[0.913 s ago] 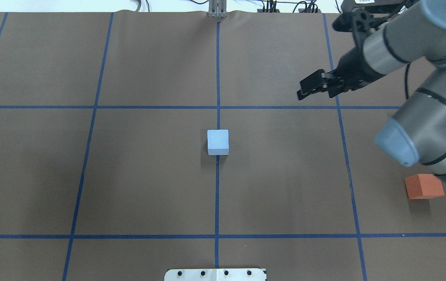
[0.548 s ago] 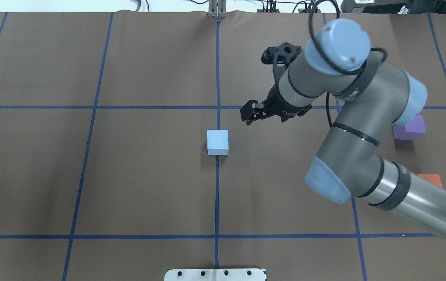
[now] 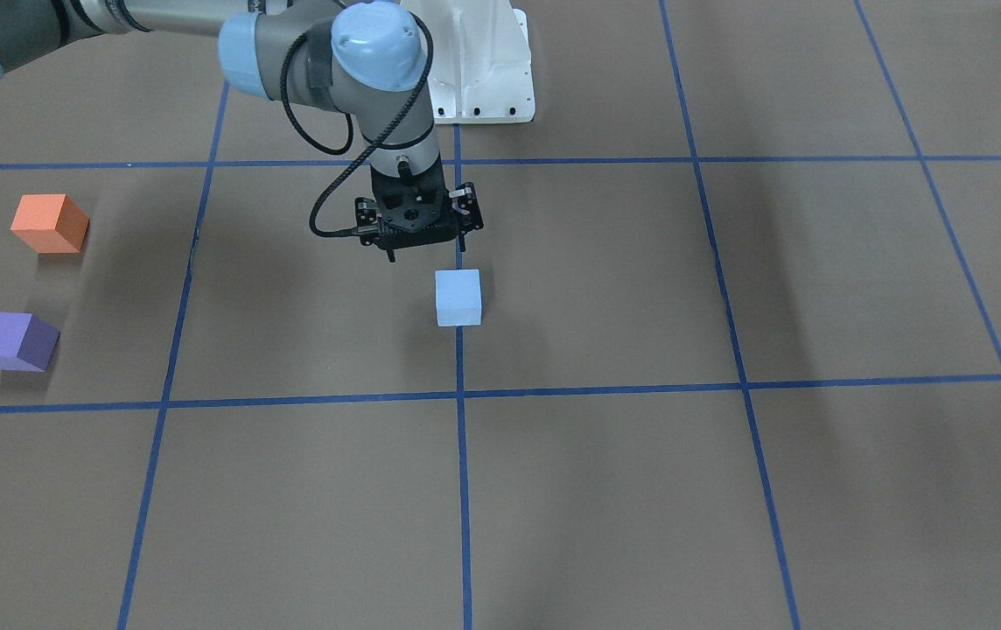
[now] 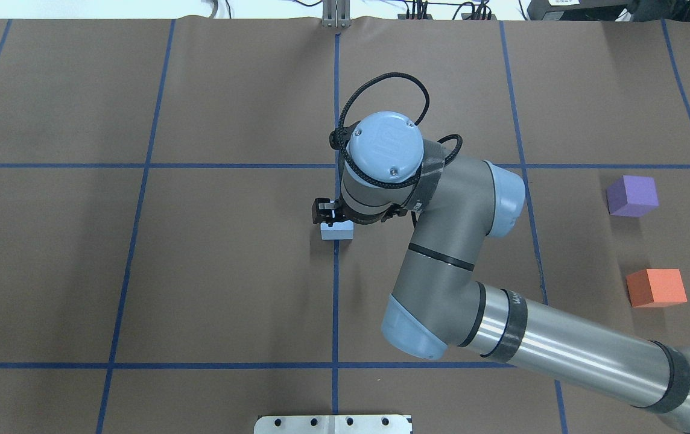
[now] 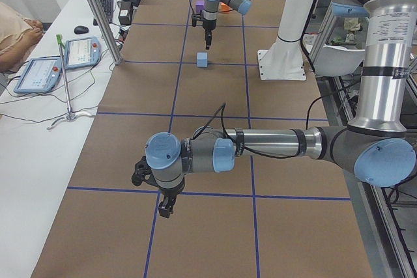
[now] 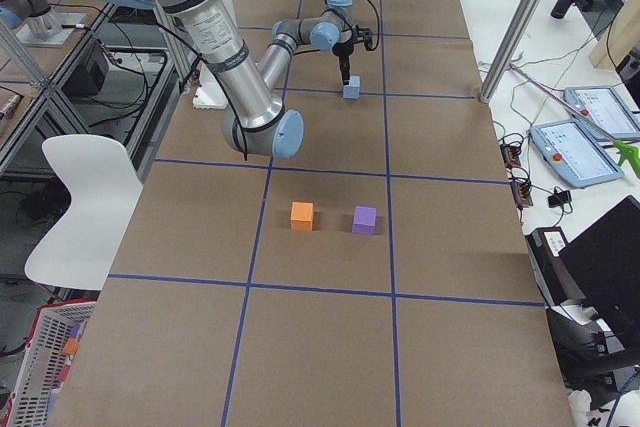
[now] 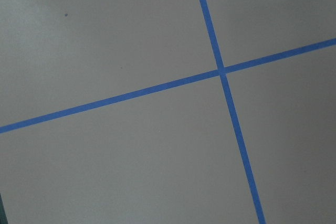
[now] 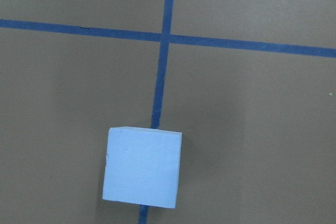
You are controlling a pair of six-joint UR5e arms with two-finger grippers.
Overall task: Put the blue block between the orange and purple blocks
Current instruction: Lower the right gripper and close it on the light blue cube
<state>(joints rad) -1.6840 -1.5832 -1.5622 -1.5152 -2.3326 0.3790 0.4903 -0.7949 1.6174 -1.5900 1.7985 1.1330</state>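
The pale blue block (image 4: 337,231) sits on the centre tape line, also shown in the front view (image 3: 458,297) and in the right wrist view (image 8: 142,166). My right gripper (image 3: 426,254) hangs above it, pointing down, slightly to the robot's side of it; its jaws look spread and empty. From overhead the gripper (image 4: 327,214) covers most of the block. The purple block (image 4: 632,196) and orange block (image 4: 655,288) lie apart at the right. My left gripper (image 5: 163,209) hovers high over the table's left end; it is open.
Blue tape lines grid the brown table (image 4: 230,271). The white robot base (image 3: 483,79) stands at the near edge. The right arm's forearm (image 4: 562,349) spans the lower right. A side table with tablets (image 6: 575,147) runs along the far edge.
The right arm has swung in from the far right to above the blue block, gripper turned down. The purple and orange blocks are now uncovered. The blocks have not moved.
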